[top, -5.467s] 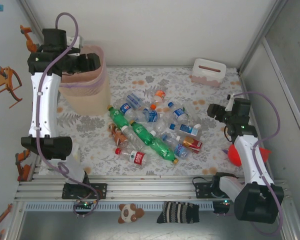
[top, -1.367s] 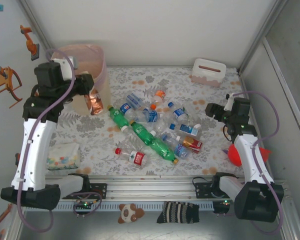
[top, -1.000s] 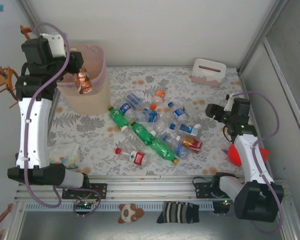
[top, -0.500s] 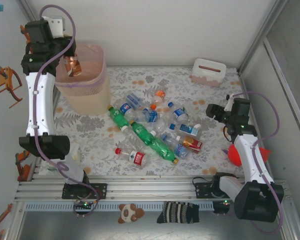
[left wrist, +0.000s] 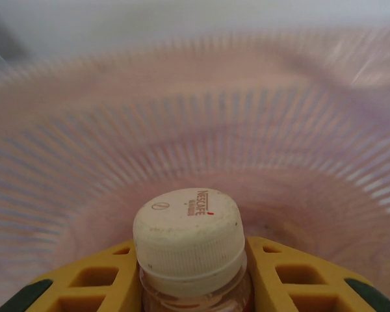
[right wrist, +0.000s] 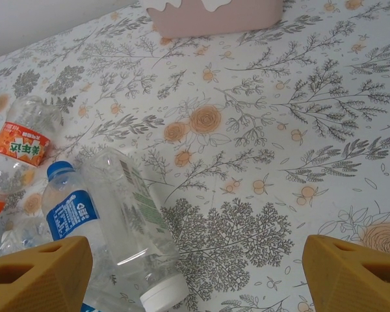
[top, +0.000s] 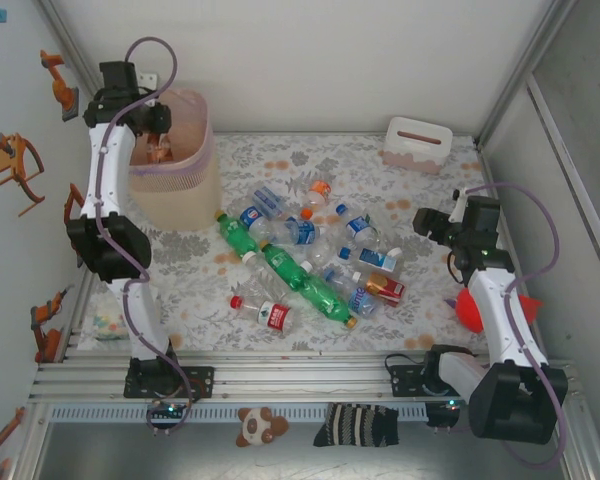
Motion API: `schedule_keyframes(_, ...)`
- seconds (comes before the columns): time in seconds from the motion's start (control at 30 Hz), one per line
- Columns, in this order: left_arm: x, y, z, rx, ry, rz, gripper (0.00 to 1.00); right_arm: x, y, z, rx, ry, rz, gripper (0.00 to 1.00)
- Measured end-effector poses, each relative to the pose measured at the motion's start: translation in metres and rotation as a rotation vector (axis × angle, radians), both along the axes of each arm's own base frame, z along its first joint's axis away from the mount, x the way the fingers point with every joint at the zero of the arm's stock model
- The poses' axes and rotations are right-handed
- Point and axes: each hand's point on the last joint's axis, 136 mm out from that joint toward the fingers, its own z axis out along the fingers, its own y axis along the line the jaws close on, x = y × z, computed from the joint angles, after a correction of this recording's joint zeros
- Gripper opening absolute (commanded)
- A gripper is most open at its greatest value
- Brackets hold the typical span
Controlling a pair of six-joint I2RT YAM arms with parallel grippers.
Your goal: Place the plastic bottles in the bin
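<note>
Nearest me, the plastic bottles (top: 310,255) lie heaped on the flowered tablecloth (top: 350,150) in the middle of the table. Three long green ones lie roughly in a line, a red-capped clear one is closest to the arm bases, and blue-labelled ones sit behind. To their right the right gripper (top: 430,222) hangs over the cloth with its tan fingers (right wrist: 39,273) spread wide and nothing between them; a clear bottle with a white cap (right wrist: 140,221) lies just below it. Farther back on the left stands the tall beige perforated bin (top: 185,190) with a pink liner. The left gripper (left wrist: 192,279) is over its mouth, clamped tight on the neck of a small cream-capped bottle (left wrist: 187,231).
</note>
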Motion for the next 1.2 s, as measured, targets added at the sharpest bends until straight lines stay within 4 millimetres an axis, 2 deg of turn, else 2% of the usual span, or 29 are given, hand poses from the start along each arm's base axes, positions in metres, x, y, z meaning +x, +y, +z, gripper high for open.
schedule_keyframes(0.07,-0.004,0.0,-0.022,-0.001,0.056,0.0,0.34,0.001,0.0,-0.002,0.001,0.008,0.0,0.83)
schedule_keyframes(0.37,-0.023,-0.001,-0.096,-0.029,0.237,0.024,0.39,0.001,0.0,-0.006,0.002,0.019,0.0,0.83)
schedule_keyframes(0.5,-0.025,-0.002,-0.13,-0.042,0.301,0.04,0.42,0.002,0.0,-0.007,0.003,0.023,0.001,0.83)
schedule_keyframes(0.67,-0.029,-0.002,-0.164,-0.06,0.373,0.066,0.53,0.002,0.0,-0.008,0.003,0.025,0.001,0.83)
schedule_keyframes(0.83,-0.029,-0.002,-0.168,-0.071,0.379,0.08,0.63,0.002,0.0,-0.008,0.003,0.025,0.001,0.83)
schedule_keyframes(1.0,-0.028,-0.002,-0.166,-0.075,0.373,0.086,0.65,0.002,0.0,-0.008,0.003,0.025,0.001,0.83)
schedule_keyframes(1.1,-0.029,-0.002,-0.159,-0.076,0.36,0.086,0.65,0.002,0.0,-0.008,0.003,0.025,0.001,0.83)
schedule_keyframes(1.2,-0.027,-0.002,-0.142,-0.078,0.33,0.086,0.65,0.002,0.0,-0.008,0.003,0.025,0.001,0.83)
